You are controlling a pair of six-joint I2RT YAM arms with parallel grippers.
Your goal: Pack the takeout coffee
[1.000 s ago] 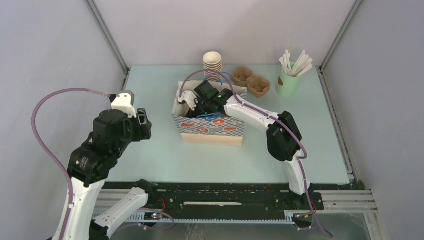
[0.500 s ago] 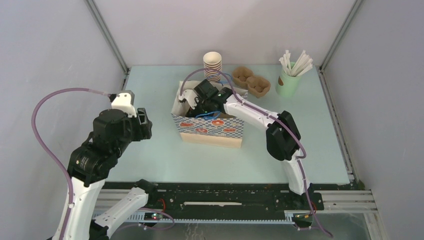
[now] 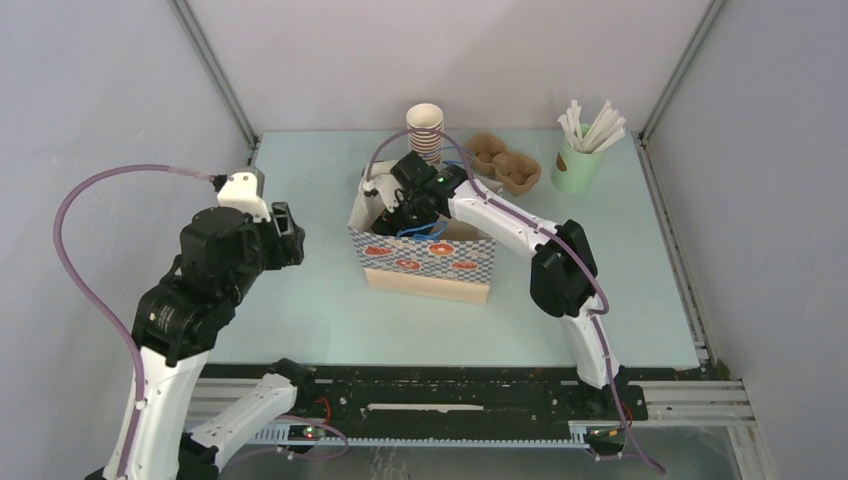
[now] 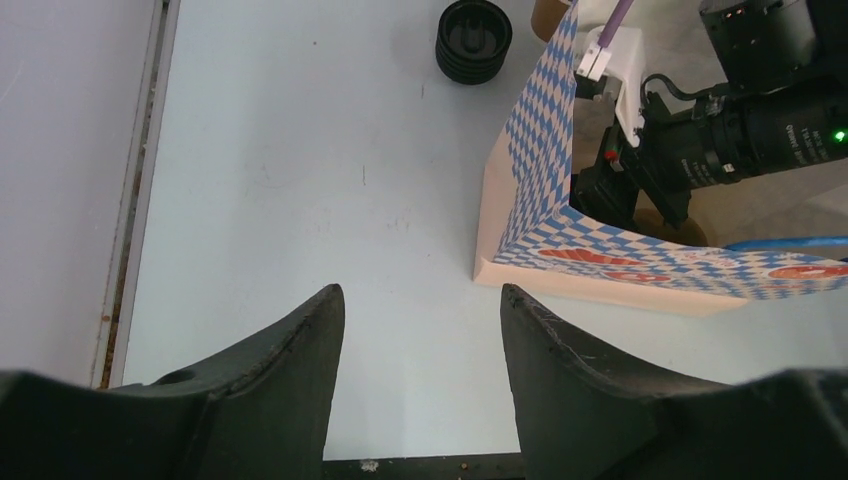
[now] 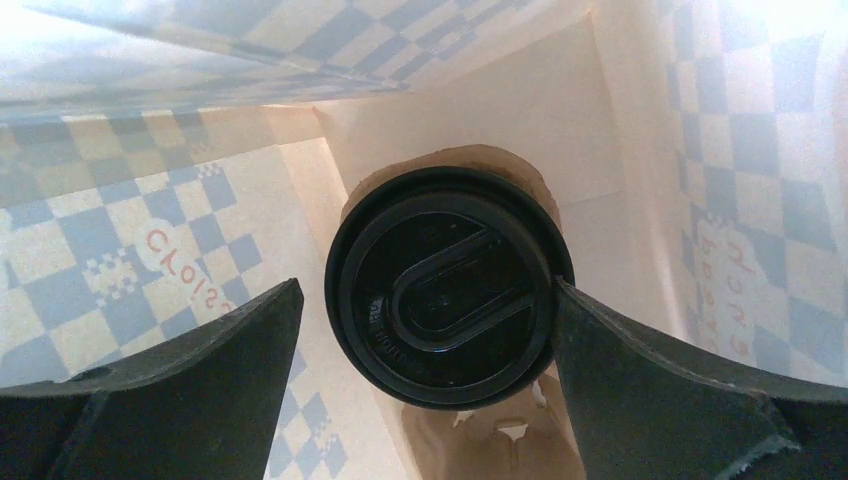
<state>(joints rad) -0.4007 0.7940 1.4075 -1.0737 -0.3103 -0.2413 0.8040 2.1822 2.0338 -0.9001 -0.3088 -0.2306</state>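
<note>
**Figure. Right tool inside the bag, cup seated.** The takeout coffee (image 5: pixel 448 300), capped with a black lid, stands upright in a pulp tray inside the checkered paper bag (image 3: pixel 430 255), which sits mid-counter (image 3: pixel 300 300), nearer the far edge. The right tool (image 5: pixel 425 290) reaches down into the bag, its jaws wide on either side of the lid. One finger stands clear of the lid and the other lies just beside its rim; whether that one touches cannot be told. The left tool (image 4: pixel 420 292) hovers over the counter near the left edge, jaws apart with nothing between them, well apart from the bag.

*Hazards.* In judgement, the risk lies in the exit. A finger grazing the lid rim could tip the cup or lift the lid. The bag walls close in around the wrist, and the blue handle (image 3: pixel 415 232) lies against the arm, so either could snag. Nothing steadies the bag, so it could rise or slide with the arm.

*Surroundings.* A stack of paper cups (image 3: pixel 425 135) stands at the far edge just behind the bag, beside a pulp tray (image 3: pixel 503 162). A green cup of straws (image 3: pixel 575 165) stands toward the far right corner. A stack of black lids (image 4: pixel 473 40) lies beyond the bag's corner.
</note>
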